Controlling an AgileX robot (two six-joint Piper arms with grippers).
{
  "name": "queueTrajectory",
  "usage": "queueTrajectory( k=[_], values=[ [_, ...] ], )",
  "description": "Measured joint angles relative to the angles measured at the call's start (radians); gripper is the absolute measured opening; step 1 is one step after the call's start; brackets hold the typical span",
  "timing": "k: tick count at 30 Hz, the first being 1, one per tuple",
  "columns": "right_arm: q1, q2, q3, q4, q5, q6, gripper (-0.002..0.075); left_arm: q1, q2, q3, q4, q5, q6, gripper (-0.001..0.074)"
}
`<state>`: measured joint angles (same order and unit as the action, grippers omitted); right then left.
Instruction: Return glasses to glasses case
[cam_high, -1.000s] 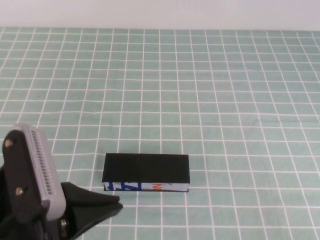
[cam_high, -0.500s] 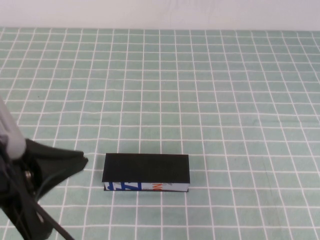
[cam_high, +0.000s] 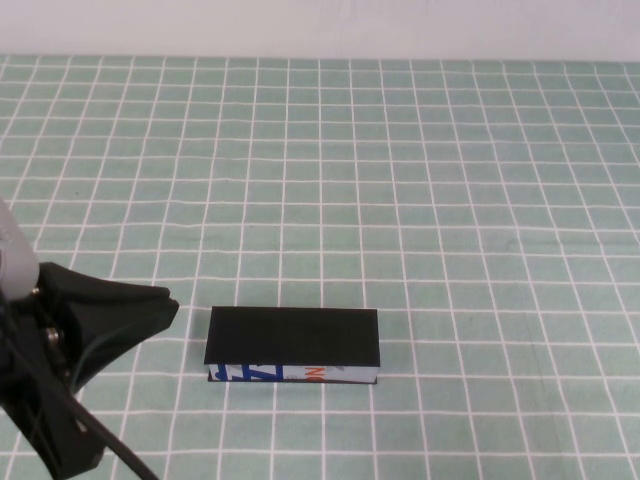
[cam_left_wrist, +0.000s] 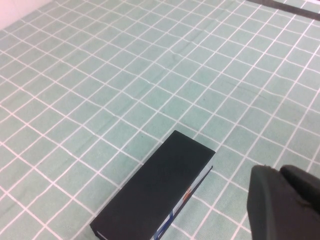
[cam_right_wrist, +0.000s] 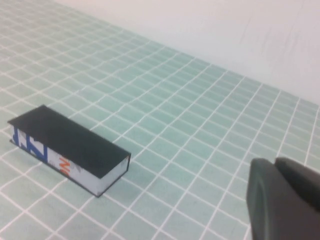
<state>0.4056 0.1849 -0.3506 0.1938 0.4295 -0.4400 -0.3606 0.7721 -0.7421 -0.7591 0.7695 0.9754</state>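
On the green grid-patterned table cover (cam_high: 450, 200) you see the glasses case (cam_high: 293, 345) lying closed near its front edge, with your left gripper (cam_left_wrist: 285, 202) raised just left of it and your right gripper (cam_right_wrist: 282, 200) off to its right, fingers shut on both.

You are looking at one glasses case (cam_high: 293, 345), lying shut on one green checked cloth (cam_high: 450, 200). One left gripper (cam_high: 95, 320) is showing at eight o'clock; one right gripper (cam_right_wrist: 282, 200) is showing only in its wrist view.
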Motion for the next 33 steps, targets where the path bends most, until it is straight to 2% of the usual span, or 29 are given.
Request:
queueTrajectory(
  k=[27, 33],
  values=[
    [0.0, -0.002, 0.079, 0.004, 0.075, 0.0, -0.0011, 0.0, 0.0, 0.0, 0.008, 0.0, 0.0, -0.0002],
    [0.0, -0.002, 0.079, 0.004, 0.077, 0.0, -0.0011, 0.0, -0.048, 0.015, 0.057, -0.148, -0.002, -0.0002]
  ],
)
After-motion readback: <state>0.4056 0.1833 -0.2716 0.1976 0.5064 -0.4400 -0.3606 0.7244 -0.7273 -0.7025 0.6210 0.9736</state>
